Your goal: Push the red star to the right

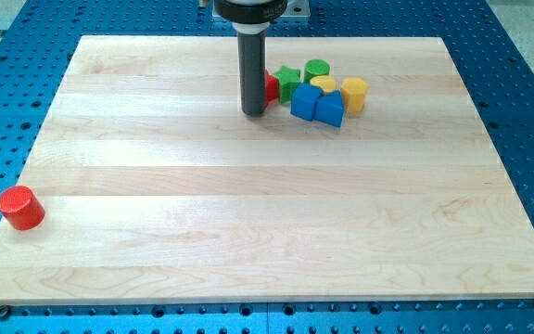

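Claw: none on this arm, so nothing is grasped; it ends in a dark rod, and my tip (pixel 253 113) rests on the tabletop (pixel 156 186) near the view's top centre.
Red star: the red block (pixel 272 87) sits just at 3 o'clock of the rod, touching it or nearly so, and is mostly hidden behind it; I take it for the star, though its shape cannot be made out.
Cluster: at 3 o'clock of the red block lies a tight group: a green star (pixel 288 80), a green cylinder (pixel 317 69), a small yellow block (pixel 323 84), a yellow cylinder (pixel 354 94), and two blue blocks (pixel 306 102) (pixel 330 109) at the group's 6 o'clock edge.
Stray piece: a red cylinder (pixel 20 207) stands well apart, toward 8 o'clock, near the tabletop's left edge.
Step in hand: my tip is set at the red block's 9 o'clock side, which I judge to be the contact for the push.
Next move: a straight slide toward 3 o'clock, with the rod kept in line with the block's middle.
Risk: the green star and blue blocks stand directly in the way, so they would likely be shoved along or turn the red block aside.
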Controlling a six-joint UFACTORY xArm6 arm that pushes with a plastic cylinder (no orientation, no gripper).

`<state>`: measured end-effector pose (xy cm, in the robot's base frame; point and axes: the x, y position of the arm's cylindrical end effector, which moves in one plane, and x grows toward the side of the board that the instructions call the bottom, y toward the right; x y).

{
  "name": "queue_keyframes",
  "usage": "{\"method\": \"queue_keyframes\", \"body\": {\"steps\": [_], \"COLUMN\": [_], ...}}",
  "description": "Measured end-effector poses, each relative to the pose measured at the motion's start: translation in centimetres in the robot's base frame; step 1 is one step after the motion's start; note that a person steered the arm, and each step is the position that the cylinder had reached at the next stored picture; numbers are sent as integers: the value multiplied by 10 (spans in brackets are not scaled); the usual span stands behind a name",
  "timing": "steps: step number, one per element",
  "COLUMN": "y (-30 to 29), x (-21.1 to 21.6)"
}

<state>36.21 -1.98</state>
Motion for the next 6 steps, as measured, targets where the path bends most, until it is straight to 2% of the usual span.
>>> {"method": "queue_keyframes", "body": {"steps": [1,3,4,5,6], "y": [-5,-59,-31,-37,-3], "x": [42,3,-21,-26,-36]}}
